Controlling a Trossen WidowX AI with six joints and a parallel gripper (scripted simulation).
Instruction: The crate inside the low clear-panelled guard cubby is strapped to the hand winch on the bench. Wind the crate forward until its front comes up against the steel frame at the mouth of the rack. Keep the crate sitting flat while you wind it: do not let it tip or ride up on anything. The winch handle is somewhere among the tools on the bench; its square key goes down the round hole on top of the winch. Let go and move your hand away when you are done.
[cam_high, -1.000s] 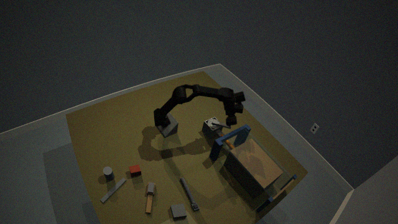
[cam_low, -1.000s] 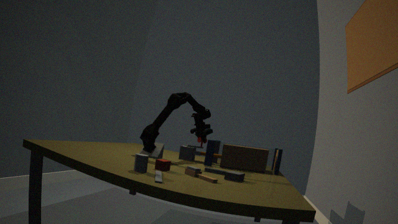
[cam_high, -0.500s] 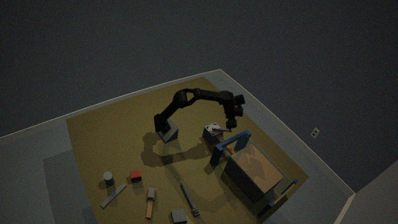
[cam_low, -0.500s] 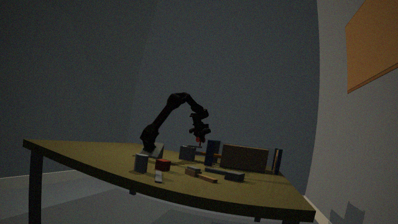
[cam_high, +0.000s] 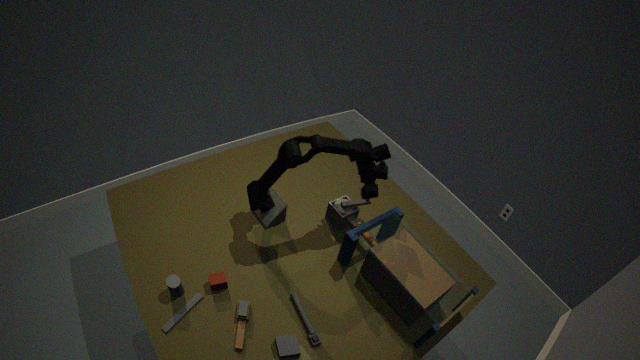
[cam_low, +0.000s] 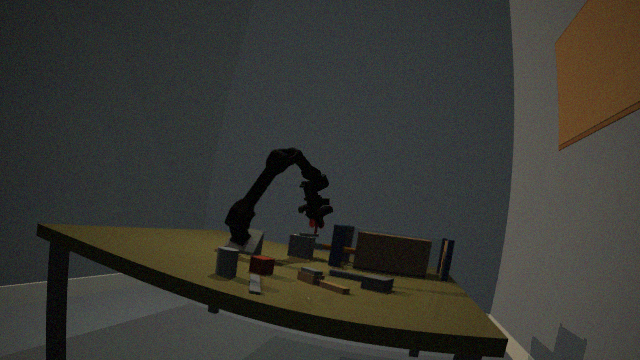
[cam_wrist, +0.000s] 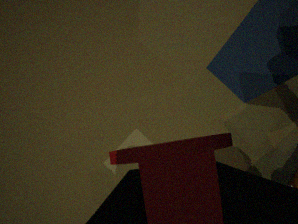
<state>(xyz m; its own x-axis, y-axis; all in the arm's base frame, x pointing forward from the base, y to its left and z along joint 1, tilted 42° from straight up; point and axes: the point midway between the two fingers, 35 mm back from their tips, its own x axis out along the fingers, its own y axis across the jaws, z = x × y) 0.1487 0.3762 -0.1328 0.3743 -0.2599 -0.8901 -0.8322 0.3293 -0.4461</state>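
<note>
My gripper (cam_high: 369, 198) (cam_low: 316, 225) is shut on the winch handle's red grip (cam_wrist: 180, 185), above the winch. The handle's grey arm (cam_high: 356, 203) (cam_low: 309, 234) lies level over the grey winch (cam_high: 342, 218) (cam_low: 301, 246), pointing toward the right in the top view. The key in the hole is hidden. An orange strap (cam_high: 369, 237) (cam_low: 325, 246) runs from the winch through the blue frame (cam_high: 373, 223) (cam_low: 342, 245) (cam_wrist: 245, 60) to the brown crate (cam_high: 412, 267) (cam_low: 392, 253). The crate sits flat, with a visible gap between its front and the frame.
A wrench (cam_high: 303, 316), a wooden-handled tool (cam_high: 240, 335), a grey block (cam_high: 288, 346) (cam_low: 377, 284), a red block (cam_high: 218, 281) (cam_low: 262, 265), a grey cylinder (cam_high: 174, 285) (cam_low: 227, 262) and a flat bar (cam_high: 182, 312) lie away from the winch. A low blue end piece (cam_high: 426, 336) stands behind the crate.
</note>
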